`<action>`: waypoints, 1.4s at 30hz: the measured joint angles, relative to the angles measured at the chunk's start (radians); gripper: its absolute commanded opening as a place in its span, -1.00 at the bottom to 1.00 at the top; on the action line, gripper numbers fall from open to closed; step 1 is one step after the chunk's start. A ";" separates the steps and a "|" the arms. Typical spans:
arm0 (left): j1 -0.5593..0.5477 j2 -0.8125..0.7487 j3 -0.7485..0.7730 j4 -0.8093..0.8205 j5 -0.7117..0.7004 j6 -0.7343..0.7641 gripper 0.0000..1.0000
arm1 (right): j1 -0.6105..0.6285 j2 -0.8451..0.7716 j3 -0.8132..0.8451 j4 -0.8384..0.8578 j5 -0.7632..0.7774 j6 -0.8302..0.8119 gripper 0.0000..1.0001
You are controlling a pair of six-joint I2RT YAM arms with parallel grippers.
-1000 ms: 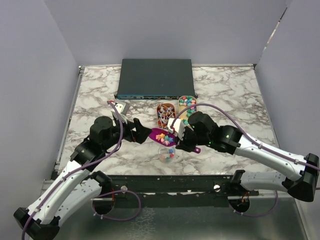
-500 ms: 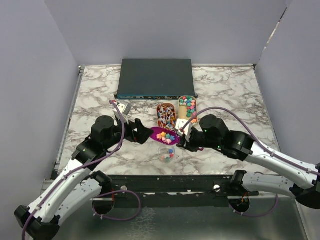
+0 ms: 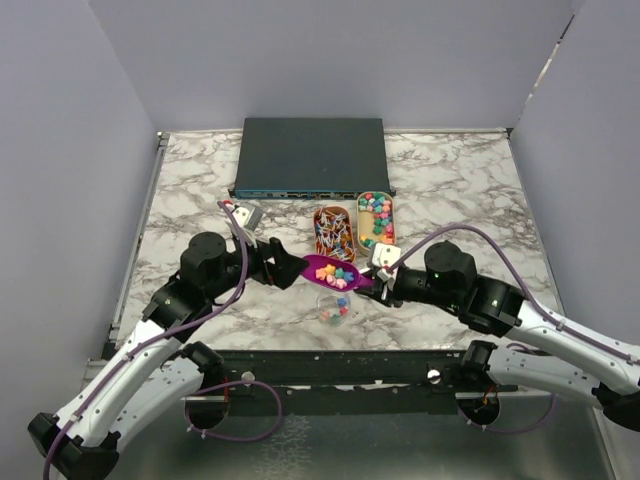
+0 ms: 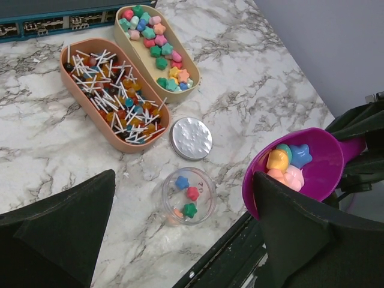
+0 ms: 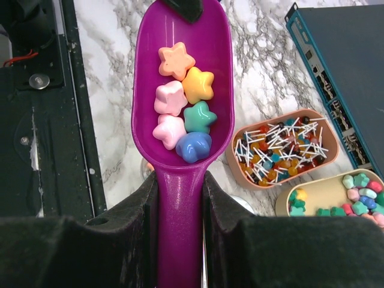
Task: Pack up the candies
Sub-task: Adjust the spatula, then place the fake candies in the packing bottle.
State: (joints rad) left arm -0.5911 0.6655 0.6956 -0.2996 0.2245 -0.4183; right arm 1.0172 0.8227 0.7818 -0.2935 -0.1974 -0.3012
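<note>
Near edge, ctr of the worktop (image 3: 450, 190): a small clear jar (image 4: 188, 196) stood upright & uncapped w/ a few star-shaped candies (image 4: 189, 198) in the bottom (blue, red, green, one orange-ish). Its silver lid (image 4: 191, 138) lay flat just beyond it, apart from the jar, close to the orange tray.

Above the jar, off the surface, hung a purple scoop (image 5: 144, 90). The right gripper (image 5: 180, 198) was clamped on the scoop's handle, fingers tight on both sides. The bowl pointed toward the left arm and carried 6 stars: orange, yellow, 2 pink, teal, blue. The left gripper (image 3: 290, 266) sat at the bowl's front tip w/ fingers spread wide, nothing btwn them. One finger was right at the tip; can't tell if it touched.

Further in, past the lid, 2 oblong trays lay side by side, touching or nearly so. The orange tray (image 4: 63, 69) on the left held small sweets on white sticks (image 4: 114, 96). The tan tray (image 4: 138, 54) on the right held more star candies in mixed colours, bunched along its far & right side.

At the far edge, ctr, a flat dark box (image 3: 310, 155) w/ a row of ports on its near face
</note>
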 measured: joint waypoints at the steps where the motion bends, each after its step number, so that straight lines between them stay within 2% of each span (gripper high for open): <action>1: 0.000 -0.001 0.000 0.000 0.001 0.000 0.93 | 0.000 -0.004 -0.006 0.008 -0.002 0.004 -0.99; 10: 0.000 -0.005 0.000 -0.002 0.003 0.000 0.95 | 0.000 0.005 0.004 -0.020 0.004 -0.003 -0.99; 27: 0.001 -0.064 -0.001 -0.040 -0.103 0.003 0.97 | 0.001 0.145 0.109 -0.414 0.072 -0.097 -0.99; 42: 0.001 -0.064 -0.001 -0.040 -0.114 0.004 0.97 | 0.002 0.254 0.130 -0.597 0.134 -0.139 -0.99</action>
State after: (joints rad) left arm -0.5903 0.6014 0.6949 -0.3397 0.1108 -0.4145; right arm 1.0195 1.0763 0.9115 -0.8909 -0.0635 -0.4404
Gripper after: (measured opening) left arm 0.984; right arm 0.279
